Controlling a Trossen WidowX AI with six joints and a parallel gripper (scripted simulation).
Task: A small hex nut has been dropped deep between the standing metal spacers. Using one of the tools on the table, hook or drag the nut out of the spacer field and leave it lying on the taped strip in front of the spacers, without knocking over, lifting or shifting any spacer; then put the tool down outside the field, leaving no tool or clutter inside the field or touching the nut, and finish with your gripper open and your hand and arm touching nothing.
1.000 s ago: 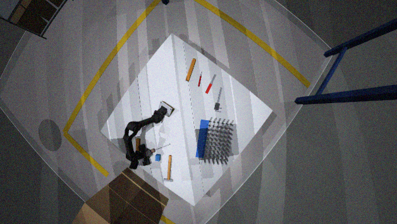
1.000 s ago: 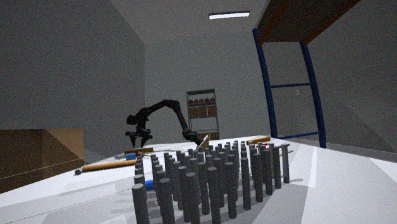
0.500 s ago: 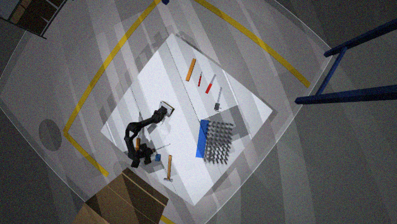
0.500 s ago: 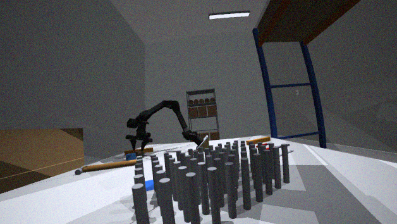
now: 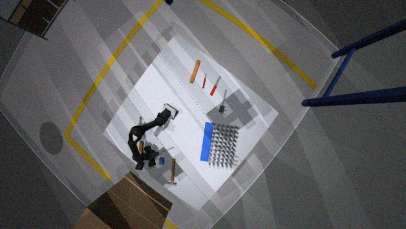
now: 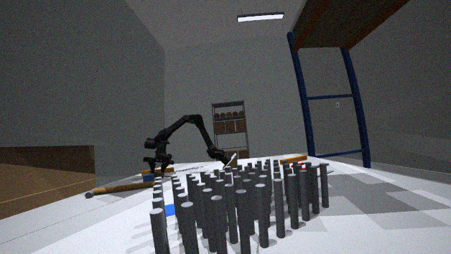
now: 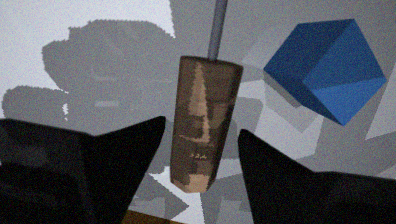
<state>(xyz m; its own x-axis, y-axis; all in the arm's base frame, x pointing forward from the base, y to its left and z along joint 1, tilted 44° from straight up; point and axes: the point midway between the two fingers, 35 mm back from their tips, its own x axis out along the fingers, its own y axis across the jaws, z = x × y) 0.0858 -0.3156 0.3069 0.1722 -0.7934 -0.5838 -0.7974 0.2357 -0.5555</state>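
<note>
My gripper (image 5: 154, 156) (image 6: 158, 173) (image 7: 202, 128) is open, low over the table. Its fingertips stand on both sides of a brown faceted tool handle (image 7: 200, 95), with a narrow gap visible on each side. The tool's thin grey rod (image 7: 218, 30) (image 5: 166, 150) runs away from the hand. The grey spacers (image 5: 224, 145) (image 6: 245, 222) stand in rows in a dense field, far from my hand. The blue taped strip (image 5: 207, 142) (image 6: 169, 210) lies along the field's near side. I cannot see the hex nut; the spacers may hide it.
A blue block (image 5: 161, 160) (image 7: 325, 75) lies beside the tool. A hammer (image 5: 173, 171) (image 6: 122, 187) lies beyond it. An orange block (image 5: 141, 147) is under the arm. An orange bar (image 5: 195, 71), red-handled tools (image 5: 204, 81) (image 5: 213, 90) and a black-ended tool (image 5: 222, 109) lie farther off.
</note>
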